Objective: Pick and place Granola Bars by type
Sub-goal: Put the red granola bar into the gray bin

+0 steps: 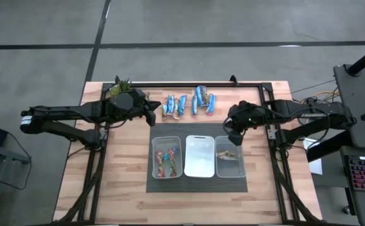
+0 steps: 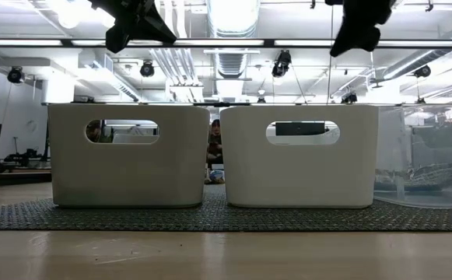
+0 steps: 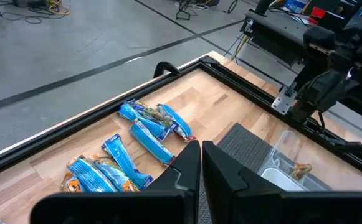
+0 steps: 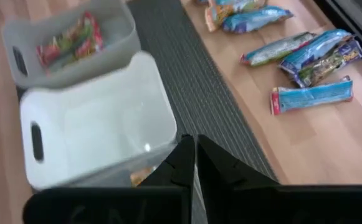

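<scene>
Blue-wrapped granola bars lie flat on the wood near the table's far edge in two clusters, a left cluster (image 1: 173,105) and a right cluster (image 1: 202,100) (image 4: 311,59). The left bin (image 1: 166,157) holds red and multicoloured bars (image 4: 68,43). A brownish bar (image 1: 227,154) lies in the right bin (image 1: 230,164). My left gripper (image 1: 151,113) (image 3: 200,152) hovers shut and empty, just left of the left cluster. My right gripper (image 1: 232,135) (image 4: 195,142) hangs shut and empty above the right bin's far end.
The three bins stand side by side on a dark mat (image 1: 196,183); the middle bin (image 1: 199,156) has nothing in it. A small green plant (image 1: 120,83) sits at the far left corner. A black frame rail (image 1: 188,83) runs along the far edge.
</scene>
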{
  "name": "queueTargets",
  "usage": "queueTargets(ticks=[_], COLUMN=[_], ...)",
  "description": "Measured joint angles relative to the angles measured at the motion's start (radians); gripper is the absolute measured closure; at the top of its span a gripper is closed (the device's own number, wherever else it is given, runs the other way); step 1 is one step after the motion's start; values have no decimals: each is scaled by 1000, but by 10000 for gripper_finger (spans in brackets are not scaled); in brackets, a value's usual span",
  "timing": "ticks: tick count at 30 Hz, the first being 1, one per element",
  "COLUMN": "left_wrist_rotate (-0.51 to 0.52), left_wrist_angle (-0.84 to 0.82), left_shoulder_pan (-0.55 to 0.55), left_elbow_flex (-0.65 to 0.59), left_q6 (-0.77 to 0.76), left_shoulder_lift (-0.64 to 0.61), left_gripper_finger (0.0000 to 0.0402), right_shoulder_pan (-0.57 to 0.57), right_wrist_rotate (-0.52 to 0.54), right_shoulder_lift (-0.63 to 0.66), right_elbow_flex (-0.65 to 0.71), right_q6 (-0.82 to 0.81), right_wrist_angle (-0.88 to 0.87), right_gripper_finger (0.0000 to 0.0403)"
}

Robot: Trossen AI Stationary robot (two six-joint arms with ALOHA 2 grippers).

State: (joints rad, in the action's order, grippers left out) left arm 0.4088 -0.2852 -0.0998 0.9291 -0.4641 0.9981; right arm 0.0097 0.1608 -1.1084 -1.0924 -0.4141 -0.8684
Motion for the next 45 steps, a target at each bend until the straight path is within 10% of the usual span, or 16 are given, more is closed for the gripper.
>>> queueTargets(ticks=[9, 25, 45], left_wrist_rotate=[0, -10, -154], left_wrist_angle=[0, 6, -81], left_shoulder_pan=[0, 0, 0], left_elbow_flex=[0, 0, 0], left_q6=[0, 65, 185], left_shoulder_lift=[0, -35, -180], left_gripper_finger=[401, 401, 401], right_shoulder_pan=[-169, -452, -548], right_wrist_rotate=[-58, -124, -162], right_shoulder_lift=[-6, -124, -604], right_elbow_flex=[-48, -62, -283], right_q6=[-153, -276, -286], right_wrist_angle=[12, 19, 36], right_gripper_finger=[373, 203, 200])
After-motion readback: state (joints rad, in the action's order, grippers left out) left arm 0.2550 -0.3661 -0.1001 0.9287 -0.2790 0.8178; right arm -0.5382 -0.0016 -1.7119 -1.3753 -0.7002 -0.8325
